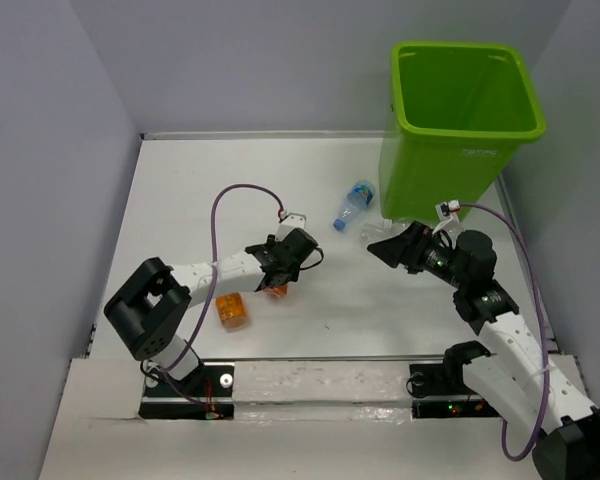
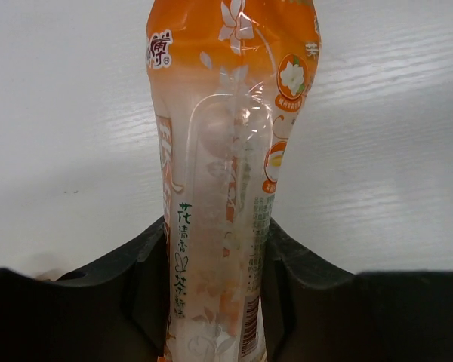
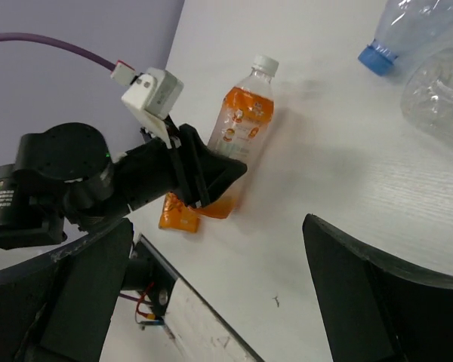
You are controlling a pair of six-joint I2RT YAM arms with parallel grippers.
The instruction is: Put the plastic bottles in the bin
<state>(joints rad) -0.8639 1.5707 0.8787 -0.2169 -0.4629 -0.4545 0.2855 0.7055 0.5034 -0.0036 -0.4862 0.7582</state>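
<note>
Orange bottle (image 3: 241,124) seemingly flat; bin (image 1: 430,185) upright

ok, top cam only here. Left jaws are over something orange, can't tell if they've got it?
Observer: Yes. The left wrist view shows the left gripper shut on the orange bottle, a jaw pressed to each side.
Operator: Which end?
Observer: Lower body, near the base. In the right wrist view its white cap points away from the jaws.
Operator: Right arm carrying anything?
Observer: No. The right gripper is open, with nothing between its jaws.
</note>
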